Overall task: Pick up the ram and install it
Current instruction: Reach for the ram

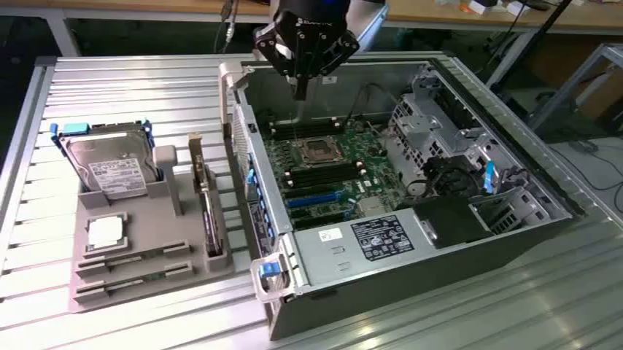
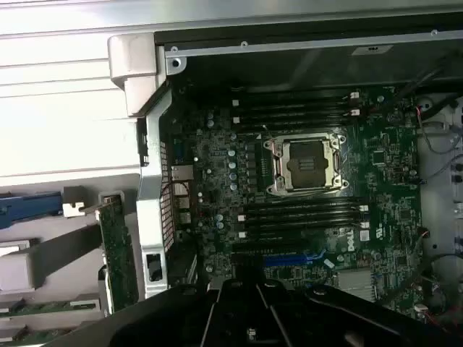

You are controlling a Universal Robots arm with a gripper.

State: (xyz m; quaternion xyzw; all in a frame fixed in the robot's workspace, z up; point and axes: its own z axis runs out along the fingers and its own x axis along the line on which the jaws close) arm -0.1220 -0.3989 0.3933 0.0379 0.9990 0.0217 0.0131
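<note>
This looks like a robotics or electronics lab set up for computer assembly. The counter [image 1: 127, 80] is ribbed aluminium on a metal frame. On it lies an opened computer case [image 1: 389, 251] with its circuit board [image 1: 331, 171] bare. Beside the case, a grey moulded tray [image 1: 160, 222] holds a hard drive [image 1: 109, 164] upright. Wooden workbenches [image 1: 457, 16] stand behind, and cables [image 1: 599, 149] trail across the floor.

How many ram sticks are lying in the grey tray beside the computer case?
2. The first ram stick lies flat in the grey tray beside the processor chip; the second ram stick lies parallel, at the tray's end. Another could be hidden behind the upright card.
</note>
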